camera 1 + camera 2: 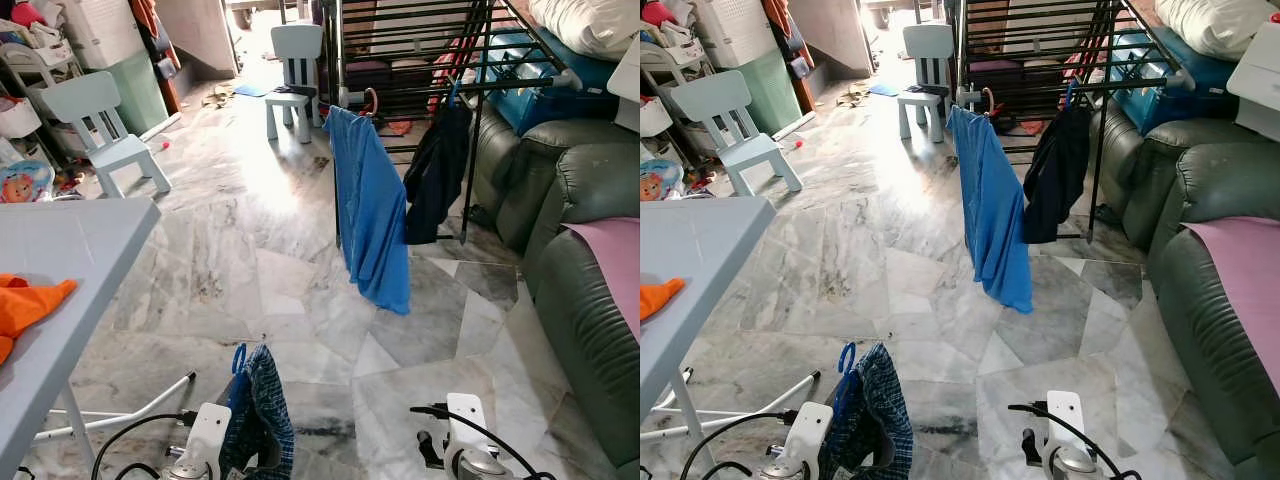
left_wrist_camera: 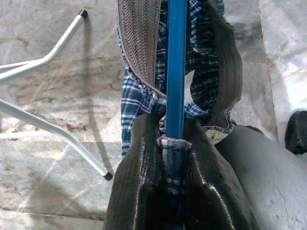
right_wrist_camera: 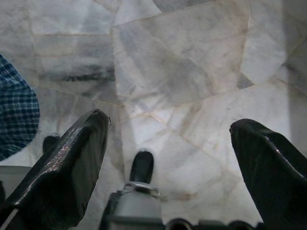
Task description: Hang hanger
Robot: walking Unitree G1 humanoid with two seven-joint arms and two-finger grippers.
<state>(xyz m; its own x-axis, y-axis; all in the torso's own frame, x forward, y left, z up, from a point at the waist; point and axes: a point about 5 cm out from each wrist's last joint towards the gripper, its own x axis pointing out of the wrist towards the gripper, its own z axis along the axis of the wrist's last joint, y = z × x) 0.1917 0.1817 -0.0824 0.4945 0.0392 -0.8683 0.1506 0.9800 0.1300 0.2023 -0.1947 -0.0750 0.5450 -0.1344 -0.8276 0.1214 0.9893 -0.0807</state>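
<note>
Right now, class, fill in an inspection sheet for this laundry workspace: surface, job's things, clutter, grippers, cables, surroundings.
Surface: marble floor, bare in the middle; grey table on the robot's left.
Job's things: blue hanger carrying a plaid garment; black drying rack ahead, with a blue shirt and a dark garment hanging from it.
Clutter: orange cloth on the table; piled items by the far left wall.
Grippers: left gripper shut on the hanger; right gripper open, holding nothing.
Cables: black cables at both wrists.
Surroundings: two pale chairs, green sofa, white frame legs on the floor.
</note>
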